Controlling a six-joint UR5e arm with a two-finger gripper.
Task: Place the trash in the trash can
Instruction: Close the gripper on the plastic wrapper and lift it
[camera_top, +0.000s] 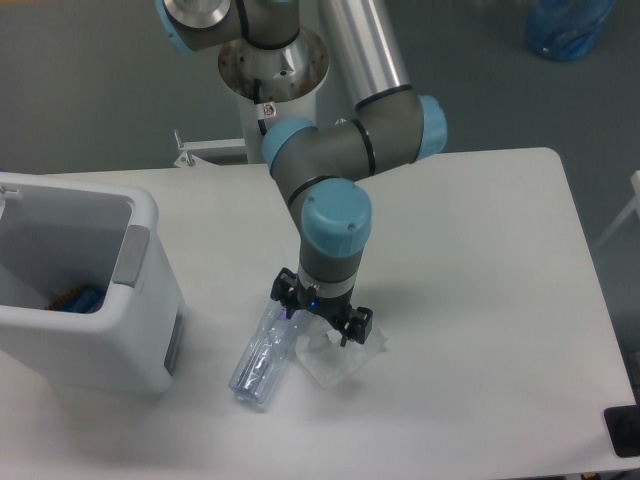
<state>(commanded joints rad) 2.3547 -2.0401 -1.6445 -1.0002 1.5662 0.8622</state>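
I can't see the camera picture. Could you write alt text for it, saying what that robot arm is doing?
A robot arm's gripper hangs open just above a crushed bottle and a crumpled wrapper lying side by side on a white table. A white trash can stands at the table's left edge, with something blue inside.

Not much I can actually read here. There's a small white sticker with a red mark on my base column, but the print is way too tiny to make out. The bottle sits by my gripper, and its label is mostly hidden, nothing legible.
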